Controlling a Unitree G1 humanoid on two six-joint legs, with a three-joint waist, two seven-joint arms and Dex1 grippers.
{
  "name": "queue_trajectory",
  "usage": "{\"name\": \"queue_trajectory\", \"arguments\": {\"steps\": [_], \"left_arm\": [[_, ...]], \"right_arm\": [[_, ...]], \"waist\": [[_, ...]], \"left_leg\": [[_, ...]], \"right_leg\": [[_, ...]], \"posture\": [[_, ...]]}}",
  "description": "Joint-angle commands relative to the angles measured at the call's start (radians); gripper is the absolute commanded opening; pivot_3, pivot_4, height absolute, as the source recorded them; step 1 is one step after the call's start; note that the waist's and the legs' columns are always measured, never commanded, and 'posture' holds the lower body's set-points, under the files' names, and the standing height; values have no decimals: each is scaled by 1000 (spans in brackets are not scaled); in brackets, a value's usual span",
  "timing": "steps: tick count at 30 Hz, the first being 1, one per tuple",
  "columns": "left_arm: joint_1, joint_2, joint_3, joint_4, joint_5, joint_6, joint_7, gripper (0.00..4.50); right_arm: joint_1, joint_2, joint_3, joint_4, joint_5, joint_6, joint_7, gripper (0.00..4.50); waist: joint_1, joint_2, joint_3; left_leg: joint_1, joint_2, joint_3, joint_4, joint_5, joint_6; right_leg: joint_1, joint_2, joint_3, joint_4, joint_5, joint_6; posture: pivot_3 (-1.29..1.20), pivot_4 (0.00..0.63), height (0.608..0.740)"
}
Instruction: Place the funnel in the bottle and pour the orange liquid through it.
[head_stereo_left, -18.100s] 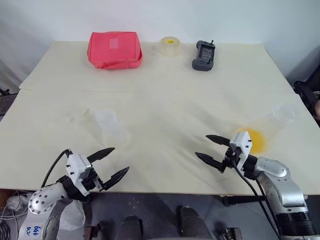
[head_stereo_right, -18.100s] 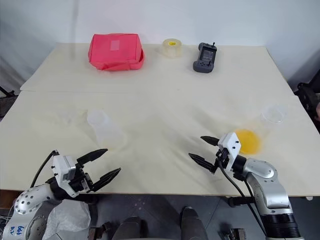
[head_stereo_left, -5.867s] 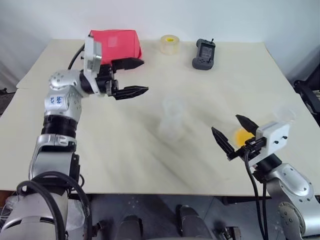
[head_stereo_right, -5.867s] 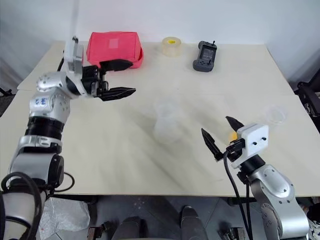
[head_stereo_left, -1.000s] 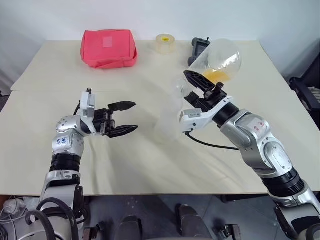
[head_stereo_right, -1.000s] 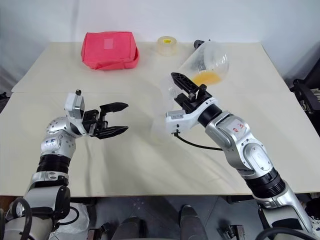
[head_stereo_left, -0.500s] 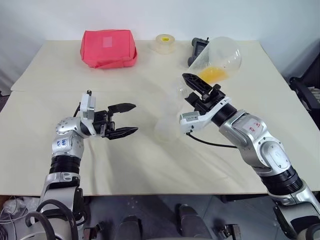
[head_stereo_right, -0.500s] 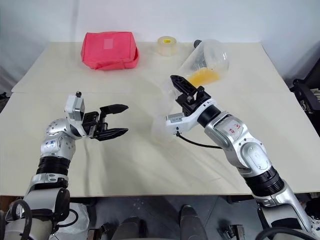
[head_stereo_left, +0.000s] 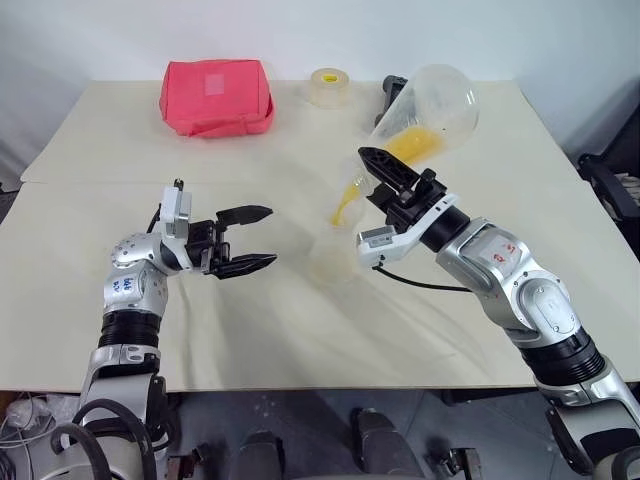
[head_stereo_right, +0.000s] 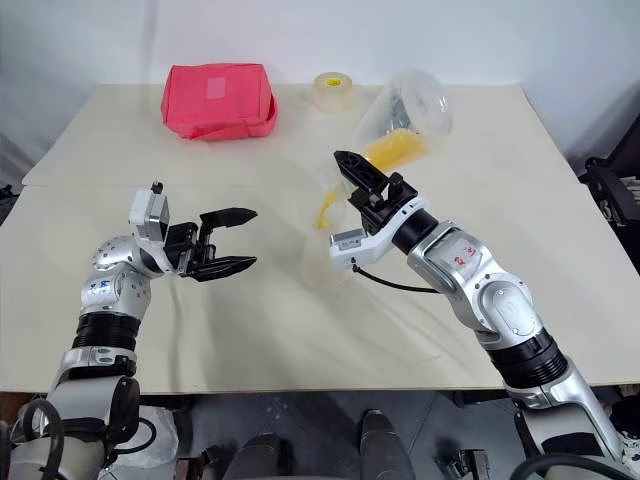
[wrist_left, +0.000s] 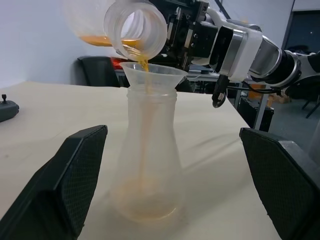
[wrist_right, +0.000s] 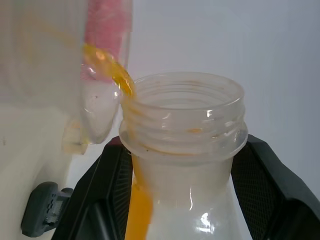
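The clear bottle (head_stereo_left: 333, 255) stands upright mid-table with the clear funnel (wrist_left: 154, 75) seated in its neck. My right gripper (head_stereo_left: 385, 175) is shut on the threaded neck of a clear round jar (head_stereo_left: 440, 105), which is tilted mouth-down over the funnel. The orange liquid (head_stereo_left: 412, 145) lies in the jar and runs in a thin stream (wrist_left: 143, 62) into the funnel. A little of it has pooled in the bottle's base (wrist_left: 145, 205). My left gripper (head_stereo_left: 262, 237) is open and empty, level with the bottle and a short way to its left.
At the table's far side sit a red pouch (head_stereo_left: 215, 95), a roll of tape (head_stereo_left: 326, 87) and a black device (head_stereo_left: 392, 92) partly behind the jar. A seam (head_stereo_left: 80, 180) crosses the tabletop on the left.
The right wrist has rolled and tipped the jar further, so the liquid has moved to the mouth and now streams into the funnel. The left arm has moved and is now still.
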Motion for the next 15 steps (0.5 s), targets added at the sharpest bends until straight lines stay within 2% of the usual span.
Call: {"name": "queue_trajectory", "arguments": {"steps": [1,15], "left_arm": [[-1,2,0,-34,-16,1,-21,4500],[2,19,12,-28,-16,9,-21,4500]], "right_arm": [[-14,-20,-47,-11,-4,-20,-34,2402],[-47,-40,-45,32,-12,-64,-79,2402]], "waist": [[-1,0,0],[-22,0,0]], "left_leg": [[0,0,0,0,0,0],[0,0,0,0,0,0]], "right_leg": [[0,0,0,0,0,0],[0,0,0,1,0,0]], "posture": [[0,150,740],[0,150,740]]}}
